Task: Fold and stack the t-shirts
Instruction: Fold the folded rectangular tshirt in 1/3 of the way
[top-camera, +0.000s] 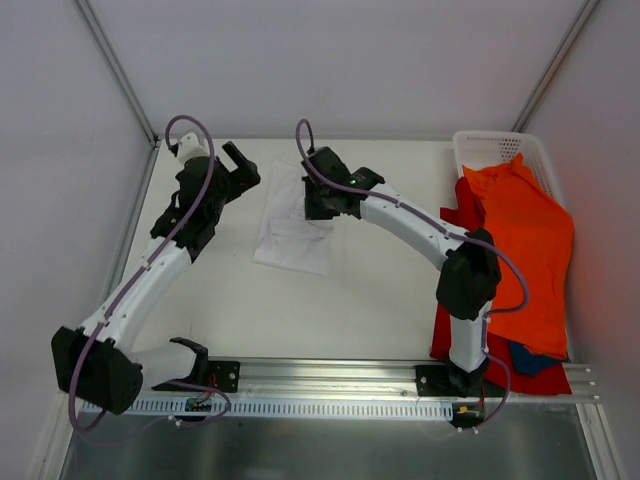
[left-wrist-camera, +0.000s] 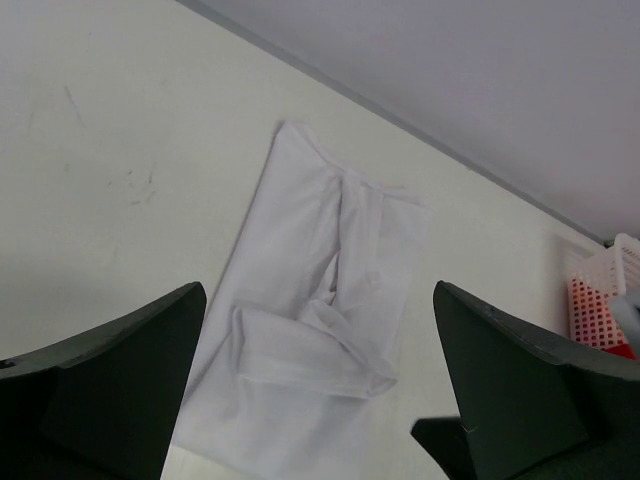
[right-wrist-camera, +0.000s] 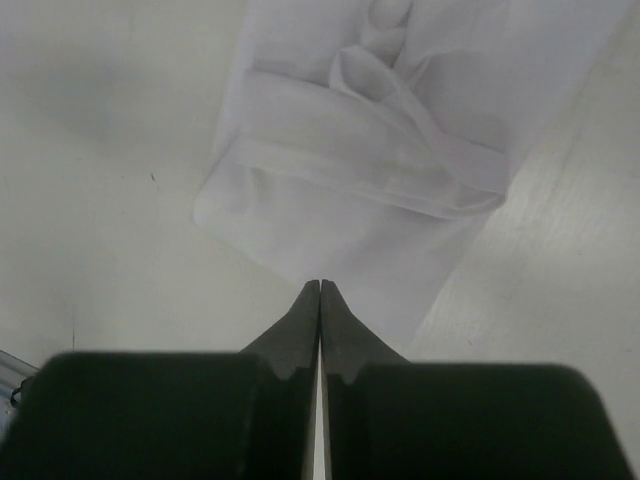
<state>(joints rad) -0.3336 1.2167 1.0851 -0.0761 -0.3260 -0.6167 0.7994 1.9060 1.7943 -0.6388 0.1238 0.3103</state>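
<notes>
Table (top-camera: 380, 300): white, arms at near edge. Orange t-shirt (top-camera: 530, 250): spread at right edge, top draped into mesh basket (top-camera: 480, 150), lying over red t-shirt (top-camera: 443, 335). White t-shirt (top-camera: 295, 240): folded into narrow strip, table centre, between grippers. Left gripper (left-wrist-camera: 320, 290): jaws wide apart, above shirt, holding nothing. Right gripper (right-wrist-camera: 320, 285): jaws pressed together, tips well above shirt; holding nothing.
</notes>
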